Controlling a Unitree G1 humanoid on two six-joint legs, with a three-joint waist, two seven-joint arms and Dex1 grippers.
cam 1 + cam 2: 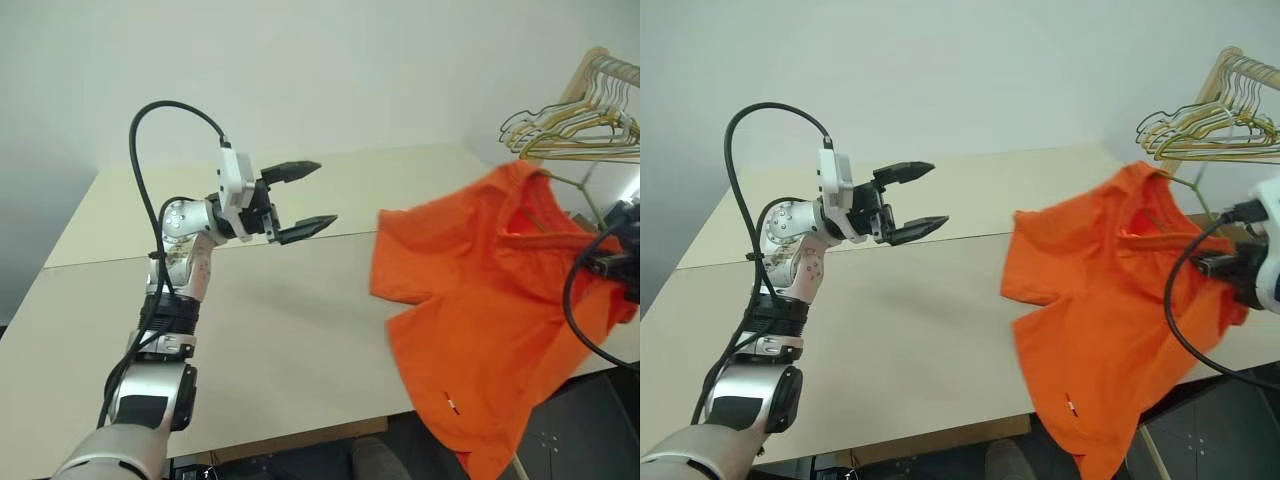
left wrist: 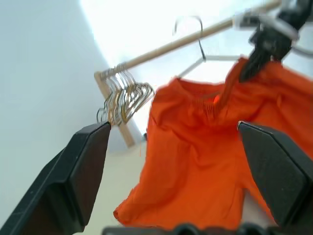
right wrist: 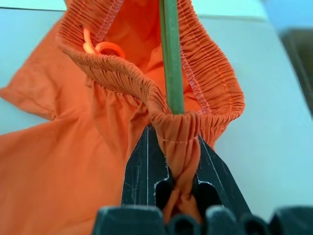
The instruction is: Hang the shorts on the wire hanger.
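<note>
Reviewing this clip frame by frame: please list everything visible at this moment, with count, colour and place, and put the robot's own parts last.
shorts: one, bright orange, lifted at the table's right edge, lower part draping past the near edge, waistband pinched in the right gripper.
wire hanger: one, thin grey-green, its wire running through the waistband opening just above the right gripper; its hook is over the rail in the left wrist view.
bunch of hangers: several, yellowish and dark, hung on the rail at upper right.
rail: one, light wood, behind the shorts.
table: one, beige top, under both arms.
left gripper: black fingers, open, holding nothing, above the table left of the shorts.
right gripper: black fingers, shut on the waistband.
</note>
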